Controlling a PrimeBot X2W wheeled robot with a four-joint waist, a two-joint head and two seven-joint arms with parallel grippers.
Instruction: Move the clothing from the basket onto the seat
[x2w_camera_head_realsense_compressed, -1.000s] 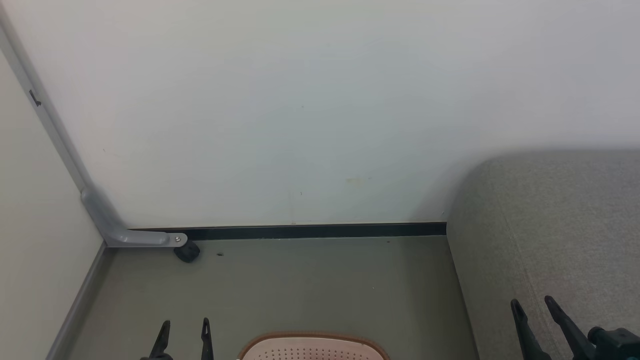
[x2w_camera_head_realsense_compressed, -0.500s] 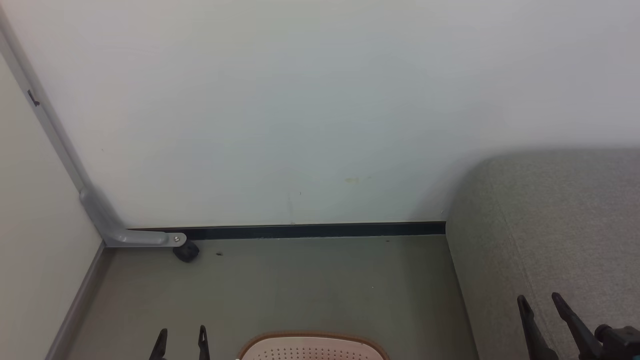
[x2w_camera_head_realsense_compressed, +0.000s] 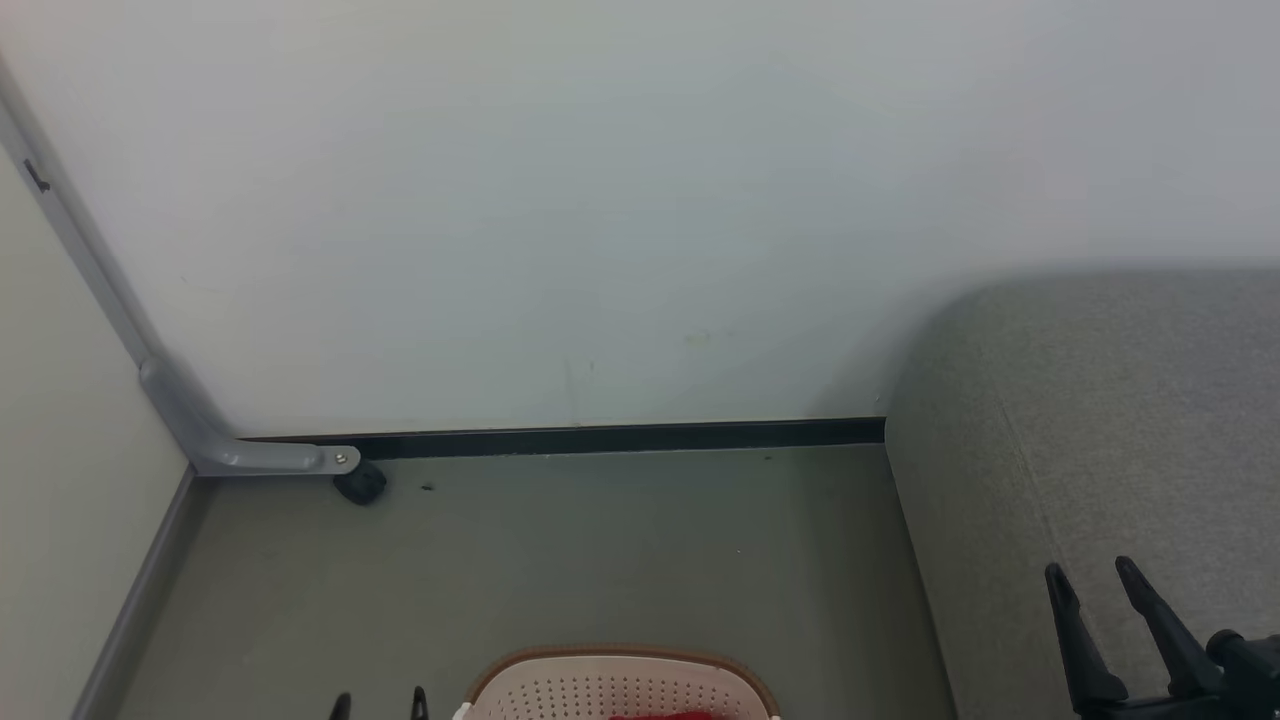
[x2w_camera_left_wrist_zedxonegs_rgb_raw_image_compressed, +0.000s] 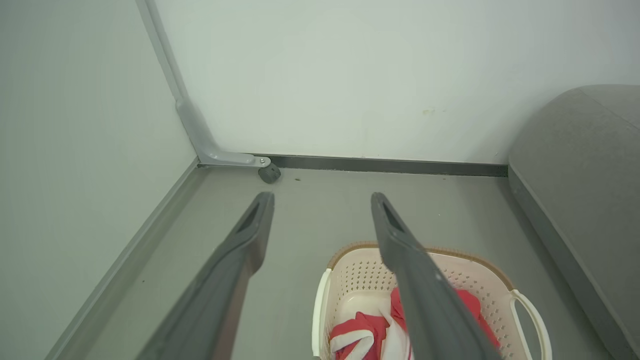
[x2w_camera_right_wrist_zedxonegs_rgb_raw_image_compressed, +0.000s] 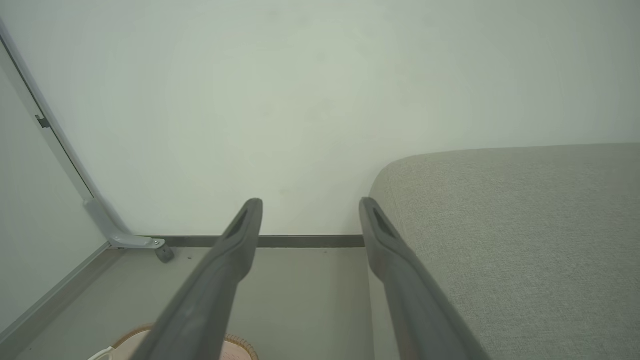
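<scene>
Starting at the fingers: in the left wrist view the left gripper (x2w_camera_left_wrist_zedxonegs_rgb_raw_image_compressed: 321, 200) has its two dark fingers spread wide, with bare floor (x2w_camera_left_wrist_zedxonegs_rgb_raw_image_compressed: 310, 225) showing between the tips. They hold nothing. The right gripper (x2w_camera_right_wrist_zedxonegs_rgb_raw_image_compressed: 311, 205) is also spread and empty in its own wrist view, with the tips near the rounded front corner of the seat (x2w_camera_right_wrist_zedxonegs_rgb_raw_image_compressed: 525, 240) but not touching it.

Moving outward, the basket (x2w_camera_left_wrist_zedxonegs_rgb_raw_image_compressed: 357, 272) sits on the floor in the lower centre of the left wrist view, partly behind the right-hand finger. The clothing (x2w_camera_left_wrist_zedxonegs_rgb_raw_image_compressed: 357, 325) lies bunched inside it, red with white striped trim, below the brown rim. We cannot tell how many garments are there. In the head view a sliver of red shows at the bottom edge, inside the basket wall.

The seat fills the right side of each frame. The part of its grey surface we can see is bare, with no red fabric on it.

Our judgement is that the transfer has not started as far as these frames show. No garment is gripped and none has been delivered, so every step remains: reaching into the basket, closing on fabric, lifting it clear of the rim, carrying it across and releasing it on the cushion.
</scene>
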